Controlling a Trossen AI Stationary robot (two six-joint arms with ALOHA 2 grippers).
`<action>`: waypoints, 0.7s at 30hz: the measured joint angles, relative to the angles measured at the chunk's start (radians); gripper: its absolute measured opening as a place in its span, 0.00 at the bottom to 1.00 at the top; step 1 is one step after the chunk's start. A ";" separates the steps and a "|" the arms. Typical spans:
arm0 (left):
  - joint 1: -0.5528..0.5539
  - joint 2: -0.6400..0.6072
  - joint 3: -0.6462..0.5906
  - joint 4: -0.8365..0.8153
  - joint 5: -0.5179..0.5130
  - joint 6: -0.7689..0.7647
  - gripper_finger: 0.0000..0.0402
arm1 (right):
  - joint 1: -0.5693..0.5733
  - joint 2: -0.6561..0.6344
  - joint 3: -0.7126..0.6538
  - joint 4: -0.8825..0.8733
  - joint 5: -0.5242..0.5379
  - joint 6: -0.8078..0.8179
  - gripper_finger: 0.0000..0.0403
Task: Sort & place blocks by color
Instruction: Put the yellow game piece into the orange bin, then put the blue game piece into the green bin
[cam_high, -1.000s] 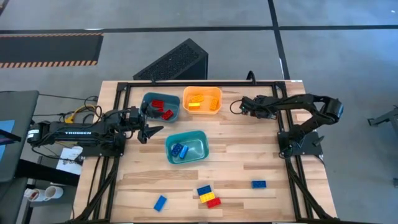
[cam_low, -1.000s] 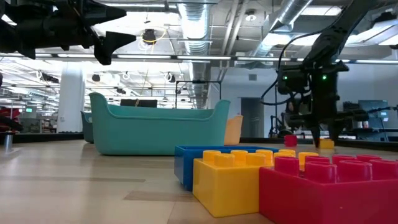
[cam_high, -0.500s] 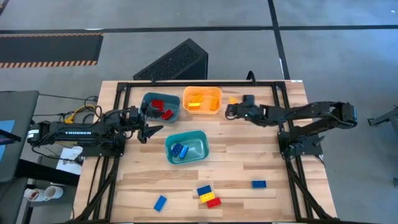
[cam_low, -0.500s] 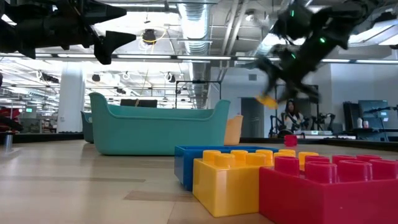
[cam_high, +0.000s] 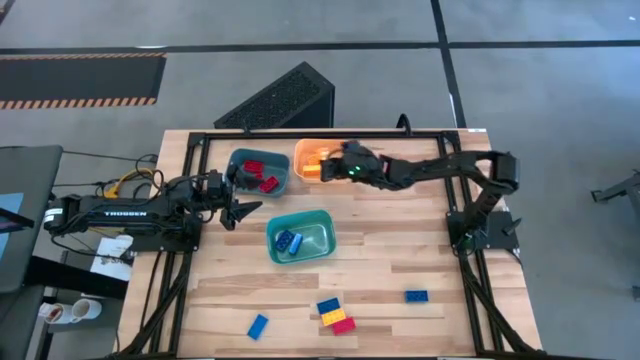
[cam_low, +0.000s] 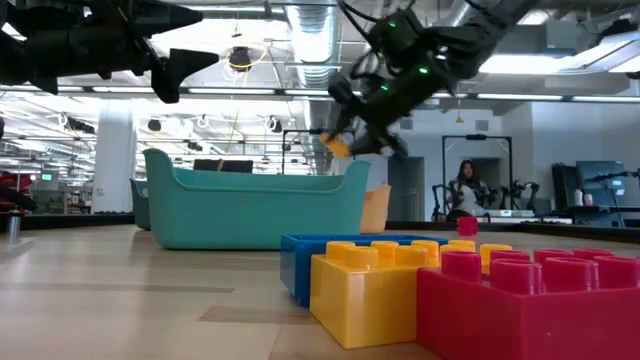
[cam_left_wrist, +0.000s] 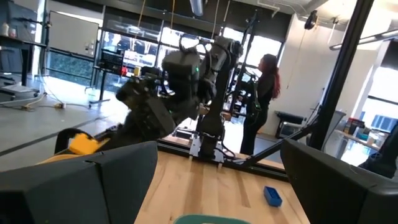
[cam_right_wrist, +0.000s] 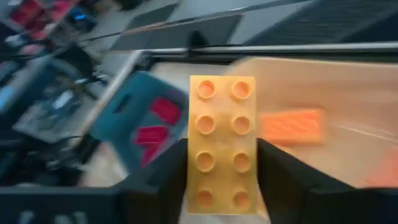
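Right wrist view: right gripper (cam_right_wrist: 221, 177) grasps a yellow brick (cam_right_wrist: 221, 146) above the orange tray (cam_high: 312, 152); releasing early could drop it beside the red bricks (cam_right_wrist: 155, 124). Left gripper (cam_high: 240, 210) waits released.

Three trays (cam_high: 325, 161), a person (cam_low: 466, 188)

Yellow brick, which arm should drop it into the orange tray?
Right. The right gripper holds the yellow brick above the orange tray; the left gripper waits beside the dark teal tray.
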 joint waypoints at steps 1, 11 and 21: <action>0.000 0.000 0.000 0.000 0.005 -0.002 0.81 | -0.005 0.019 0.031 0.003 -0.025 -0.011 0.50; -0.005 0.000 0.000 0.009 0.034 -0.016 0.81 | -0.003 -0.015 0.202 -0.230 -0.122 -0.138 0.71; -0.005 0.000 0.000 0.006 0.068 0.017 0.81 | 0.435 -0.086 0.203 -0.330 -0.012 -0.263 0.69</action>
